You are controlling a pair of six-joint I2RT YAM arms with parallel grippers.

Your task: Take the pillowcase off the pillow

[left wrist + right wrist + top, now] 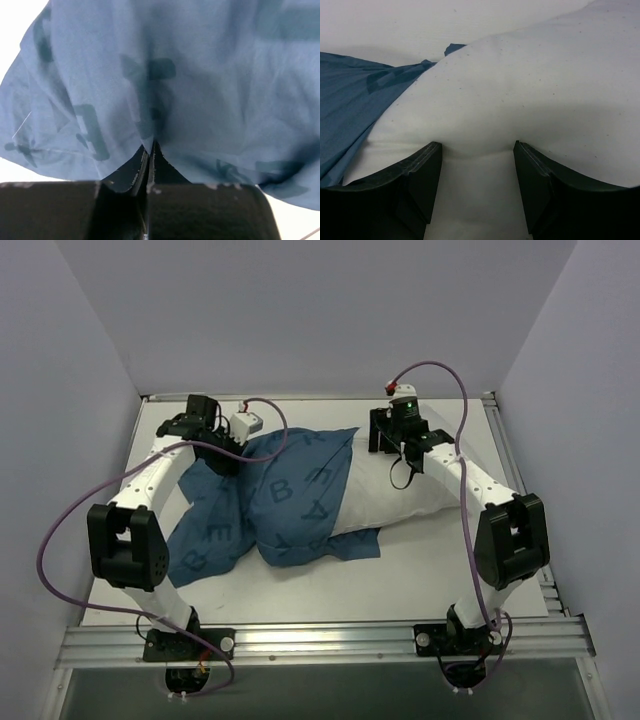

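A white worktop [330, 590] sits inside plain pale walls [300, 310] that rise from its far, left and right edges. A slotted aluminium rail [330, 642] runs the whole length of the near edge, and a thinner metal strip [320, 397] lines the far edge. Below the rail, outside the near edge, lies a dark grey panel [330, 690].

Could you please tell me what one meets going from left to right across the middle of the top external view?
Left arm → blue pillowcase → bare white end of the pillow → right arm.
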